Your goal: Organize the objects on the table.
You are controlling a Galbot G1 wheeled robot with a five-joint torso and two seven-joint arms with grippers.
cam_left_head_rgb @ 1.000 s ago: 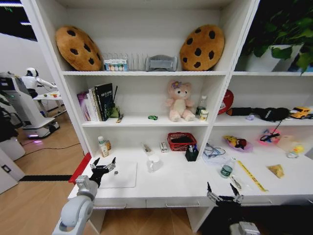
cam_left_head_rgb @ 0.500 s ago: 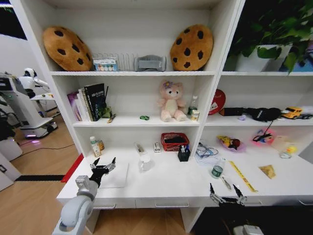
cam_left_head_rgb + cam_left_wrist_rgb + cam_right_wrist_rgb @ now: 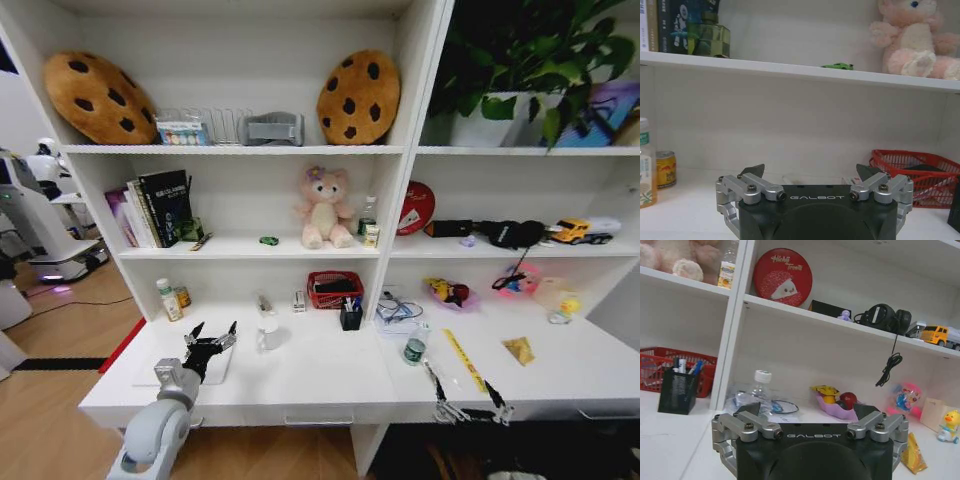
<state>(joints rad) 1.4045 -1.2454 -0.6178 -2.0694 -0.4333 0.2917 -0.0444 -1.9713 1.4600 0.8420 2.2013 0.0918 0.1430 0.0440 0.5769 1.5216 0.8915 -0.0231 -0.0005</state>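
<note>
Both grippers hung spread wide and empty at the front of the table (image 3: 300,385) when I looked.

On my head feed the left gripper (image 3: 208,340) sat over the thin white board (image 3: 180,365) near the desk's left end, fingers splayed, holding nothing that I could see; the right gripper (image 3: 468,400) hovered at the front edge further right, equally wide, just in front of the small green-labelled bottle (image 3: 415,348). Pens (image 3: 686,366) stood in a black cup (image 3: 350,316) beside the red basket (image 3: 334,288) at the back of the desktop. Up on the shelf, a tiny green object (image 3: 837,65) lay left of the pink plush bear (image 3: 323,208), well apart from either gripper.
</note>
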